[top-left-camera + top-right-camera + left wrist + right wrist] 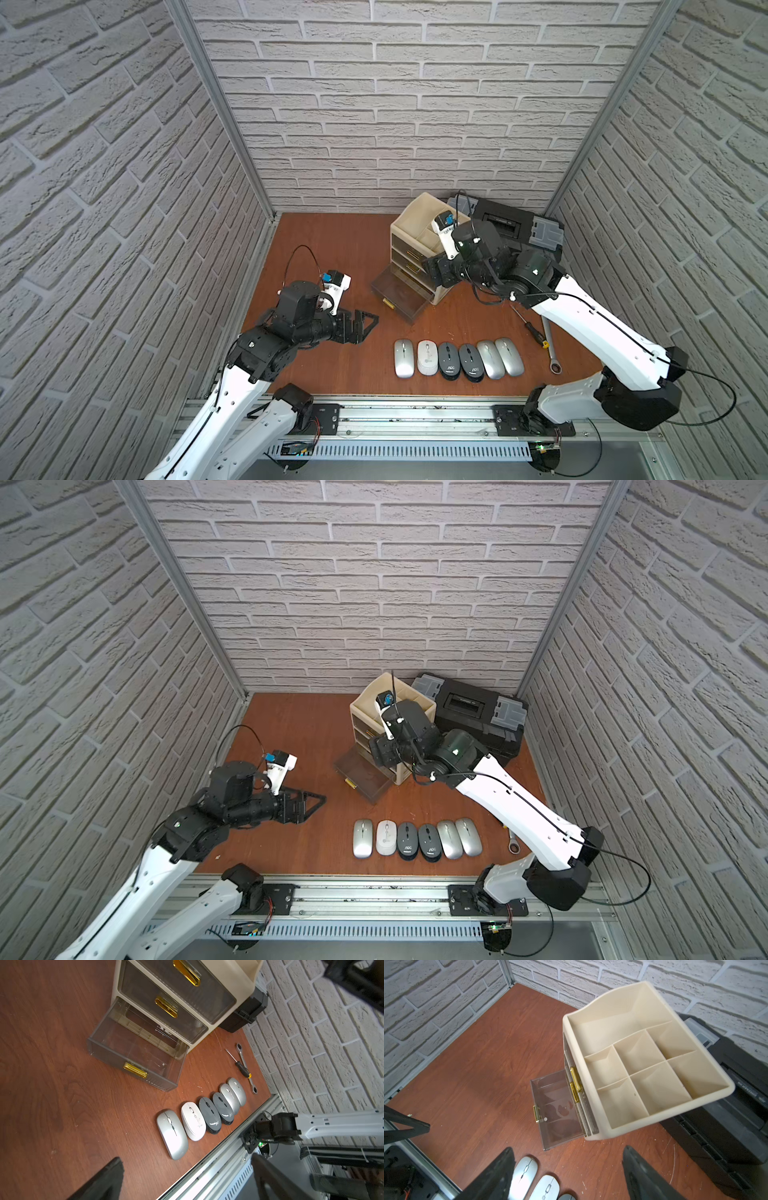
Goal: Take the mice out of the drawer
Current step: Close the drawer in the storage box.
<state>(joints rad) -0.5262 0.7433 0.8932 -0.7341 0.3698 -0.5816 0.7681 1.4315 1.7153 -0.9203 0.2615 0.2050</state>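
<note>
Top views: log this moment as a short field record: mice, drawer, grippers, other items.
mice: six, in a row on the table, none in the drawer
drawer: bottom one of the organizer, pulled out, empty
left gripper: open, empty, apart from the mice
right gripper: open, empty, raised by the organizer
other: wrench, screwdriver, toolbox
task: looks done

Silver, white, dark-grey mice; translucent grey drawer.

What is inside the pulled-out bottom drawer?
Empty. The open bottom drawer shows only its clear floor; all six mice lie in a row on the table.
</note>
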